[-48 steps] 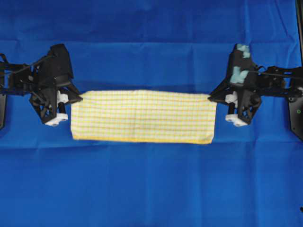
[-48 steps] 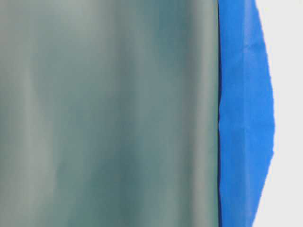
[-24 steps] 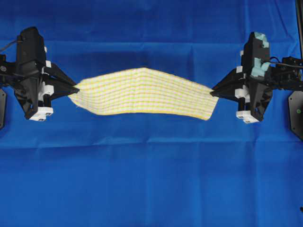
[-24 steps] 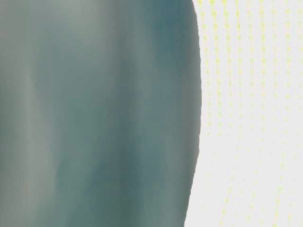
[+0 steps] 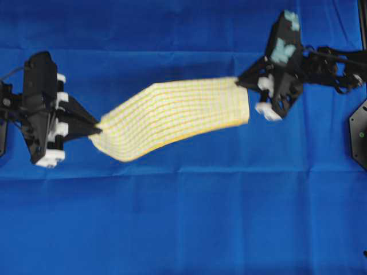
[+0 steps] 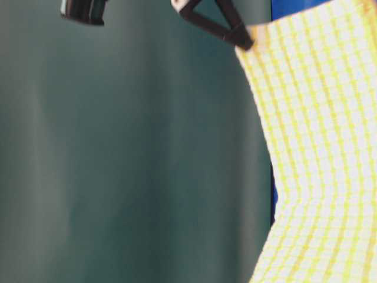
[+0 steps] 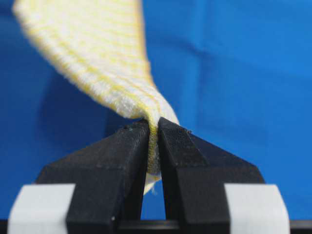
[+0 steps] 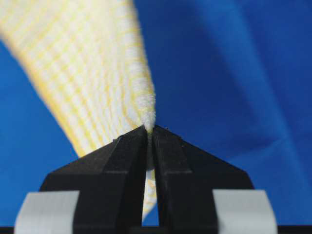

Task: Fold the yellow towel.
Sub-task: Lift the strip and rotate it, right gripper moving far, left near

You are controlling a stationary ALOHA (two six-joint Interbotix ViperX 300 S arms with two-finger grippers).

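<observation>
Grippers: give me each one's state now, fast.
Left gripper: shut on the yellow towel.
Right gripper: shut on the yellow towel.

The yellow towel (image 5: 175, 112) hangs stretched slantwise between the left gripper (image 5: 97, 130) and the right gripper (image 5: 238, 81), barring the way across the middle of the desk (image 5: 183, 223). Each gripper's jaws are pinched on a towel end. In front of and behind this span, the blue cloth (image 5: 172, 28) lies bare, open for passage.
</observation>
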